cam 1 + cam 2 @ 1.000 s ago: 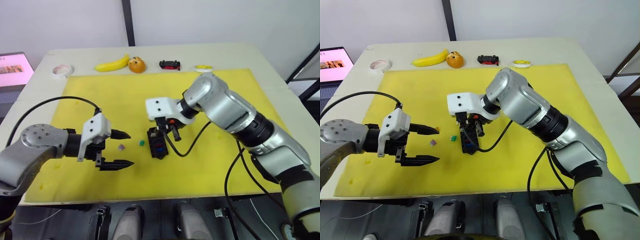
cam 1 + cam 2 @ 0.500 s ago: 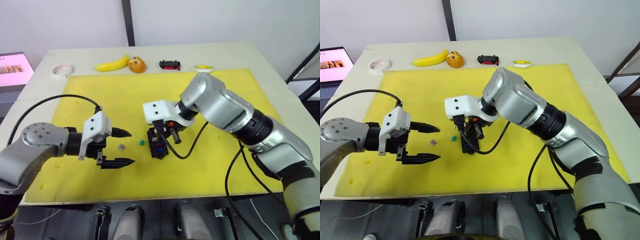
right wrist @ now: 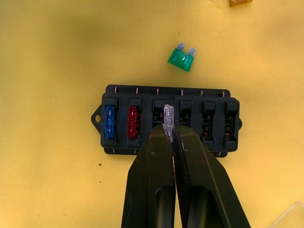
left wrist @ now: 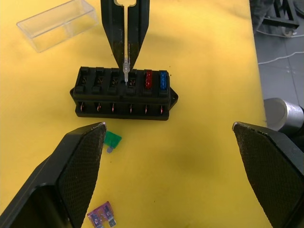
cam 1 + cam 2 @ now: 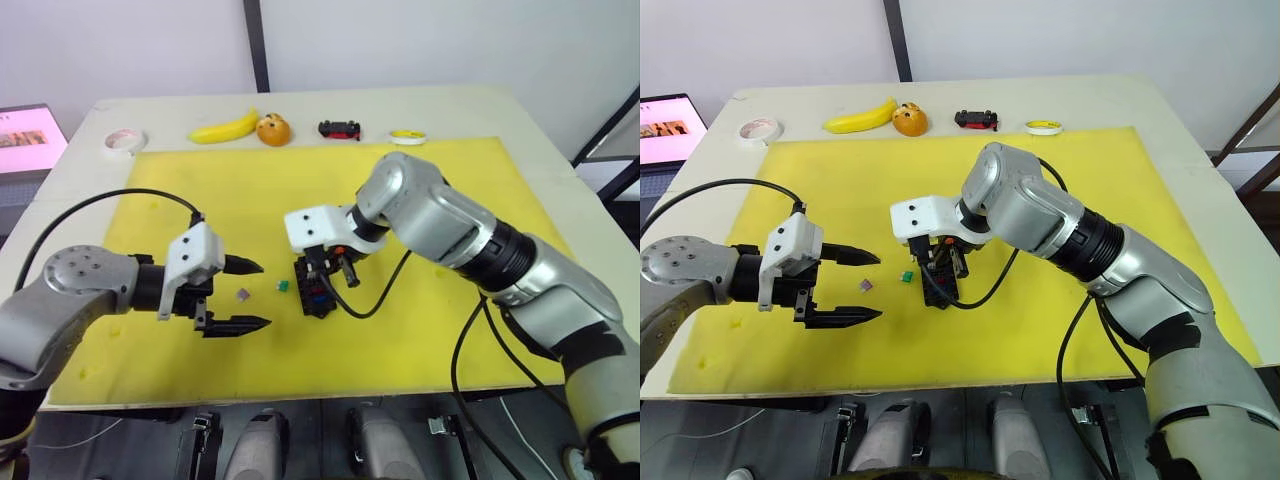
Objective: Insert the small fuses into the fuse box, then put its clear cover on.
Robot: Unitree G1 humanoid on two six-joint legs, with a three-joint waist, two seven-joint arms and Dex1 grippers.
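The black fuse box (image 5: 315, 290) lies mid-mat, with a blue fuse (image 3: 109, 122) and a red fuse (image 3: 132, 122) seated side by side at one end. My right gripper (image 3: 171, 138) is shut on a pale clear fuse (image 3: 167, 115), whose tip is at the slot beside the red one. A green fuse (image 5: 283, 286) and a purple fuse (image 5: 243, 294) lie loose on the mat left of the box. My left gripper (image 5: 263, 295) hangs open beside them, holding nothing. The clear cover (image 4: 57, 23) rests on the mat beyond the box.
The work lies on a yellow mat (image 5: 200, 200). Along the table's far edge are a banana (image 5: 225, 128), an orange fruit (image 5: 273, 129), a black-and-red toy car (image 5: 340, 129) and two tape rolls (image 5: 125, 141) (image 5: 407, 136). A screen (image 5: 25, 135) stands at far left.
My right gripper has shifted slightly left and down onto the fuse box with the clear fuse. The left arm has stayed still.
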